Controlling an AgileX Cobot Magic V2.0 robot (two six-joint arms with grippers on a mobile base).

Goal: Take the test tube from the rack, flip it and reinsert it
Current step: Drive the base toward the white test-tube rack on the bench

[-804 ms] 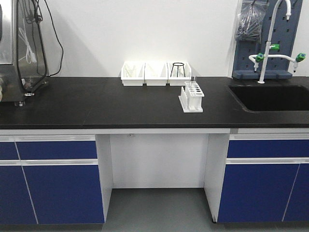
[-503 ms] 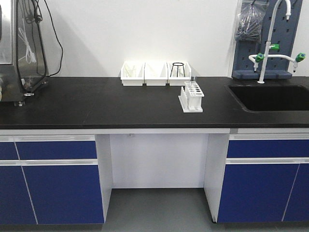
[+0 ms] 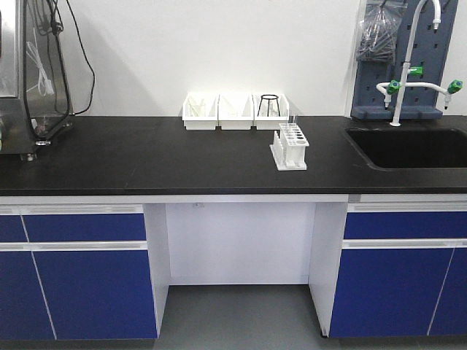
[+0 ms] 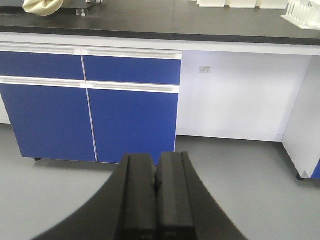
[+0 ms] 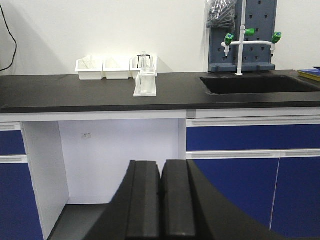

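The white rack (image 3: pixel 290 148) stands on the black counter (image 3: pixel 146 157), right of centre and left of the sink. A thin clear test tube (image 3: pixel 293 122) stands upright in the rack's back row. The rack (image 5: pixel 145 86) and the tube (image 5: pixel 143 62) also show far off in the right wrist view, and a corner of the rack (image 4: pixel 303 12) shows in the left wrist view. My left gripper (image 4: pixel 156 172) is shut and empty, low in front of the blue cabinets. My right gripper (image 5: pixel 162 177) is shut and empty, above counter height. Neither gripper shows in the front view.
Three white bins (image 3: pixel 235 111) line the wall behind the rack, one holding a black ring stand (image 3: pixel 268 104). A sink (image 3: pixel 408 146) with a faucet (image 3: pixel 403 69) is at the right. A metal machine with cables (image 3: pixel 29 73) is at the left. Blue cabinets (image 3: pixel 80 277) flank a knee gap.
The front view has shifted very slightly. Nothing on the counter has moved.
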